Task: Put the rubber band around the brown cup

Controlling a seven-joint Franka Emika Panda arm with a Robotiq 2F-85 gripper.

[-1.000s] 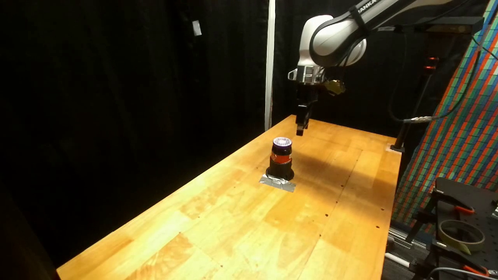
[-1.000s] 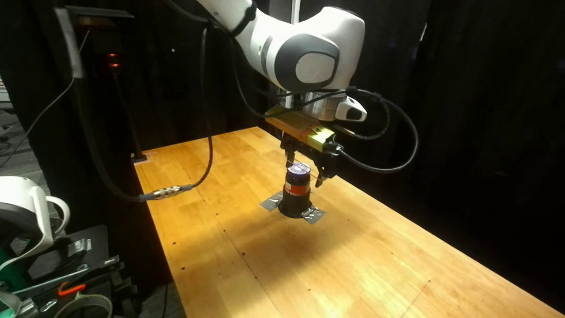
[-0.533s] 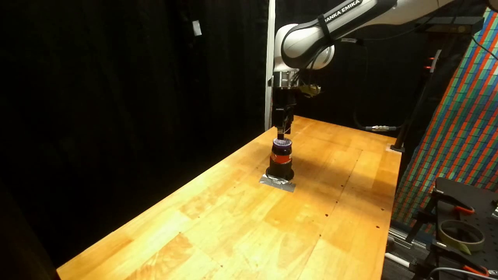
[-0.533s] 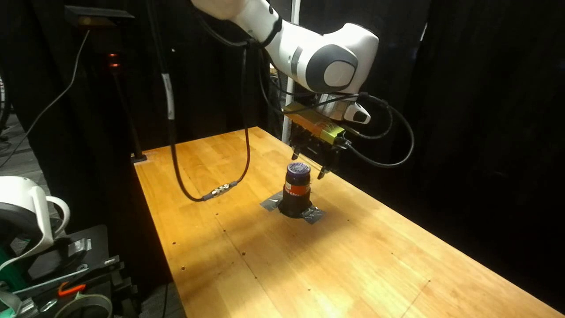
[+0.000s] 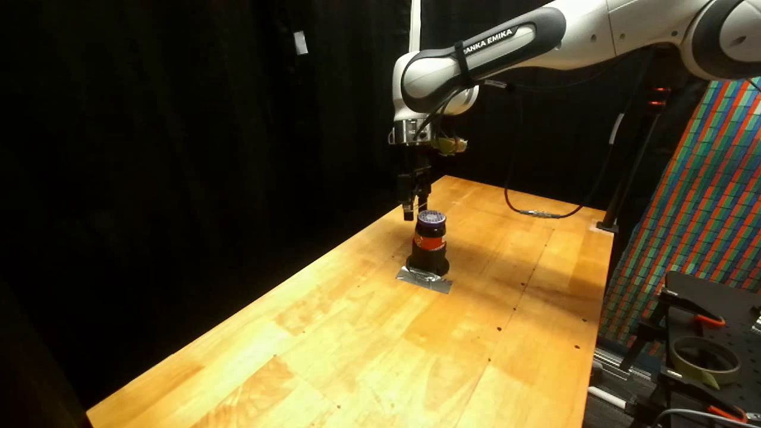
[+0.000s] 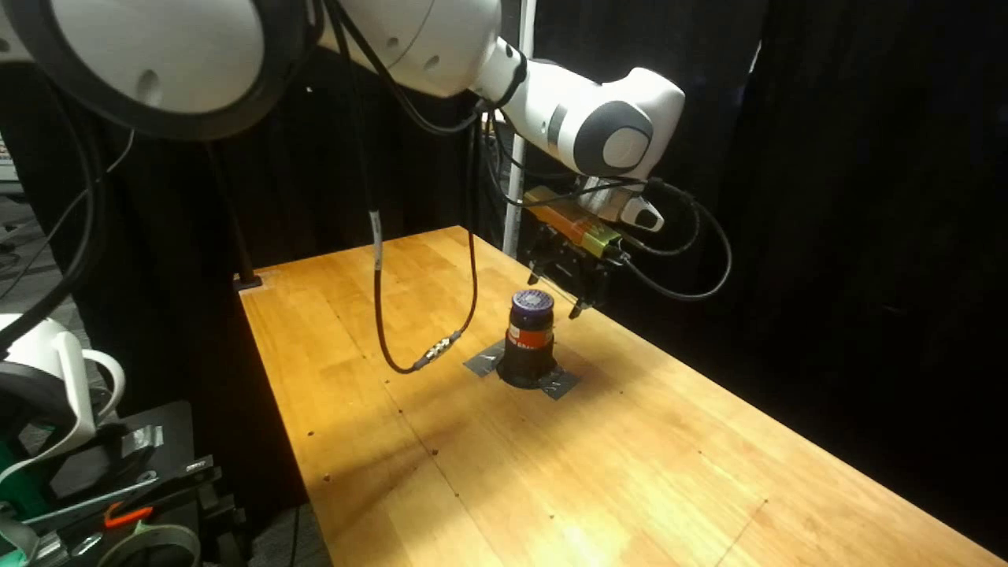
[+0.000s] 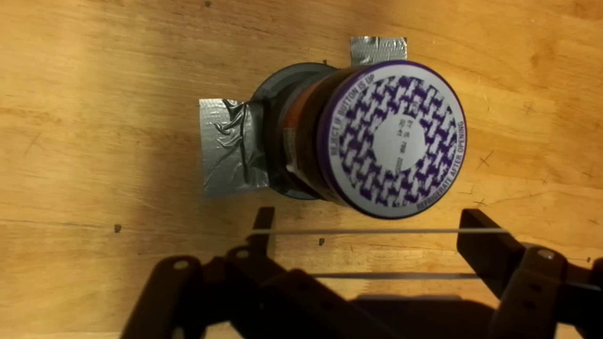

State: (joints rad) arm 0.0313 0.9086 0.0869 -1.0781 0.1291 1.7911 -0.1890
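The brown cup is a dark jar with an orange-red label and a purple-and-white lid. It stands upright in a black taped base, in both exterior views (image 5: 429, 243) (image 6: 529, 339) and the wrist view (image 7: 396, 141). My gripper is open, fingers wide apart, in both exterior views (image 5: 415, 213) (image 6: 554, 296) and the wrist view (image 7: 367, 220). A thin pale rubber band (image 7: 367, 231) is stretched round both fingers, with two strands between them. The fingertips are around lid height, beside the cup; the band looks apart from it. The far finger sides are hidden.
Silver tape (image 5: 425, 280) holds the base to the wooden table (image 5: 357, 356). The table's long edge runs some way from the gripper. The arm's cable (image 6: 378, 299) hangs over the table. A side cart with a tape roll (image 5: 706, 359) stands beside the table.
The arm has moved across, leftward in an exterior view, passing from one side of the cup to the other. The band stays stretched on the open fingers. The cup has not moved.
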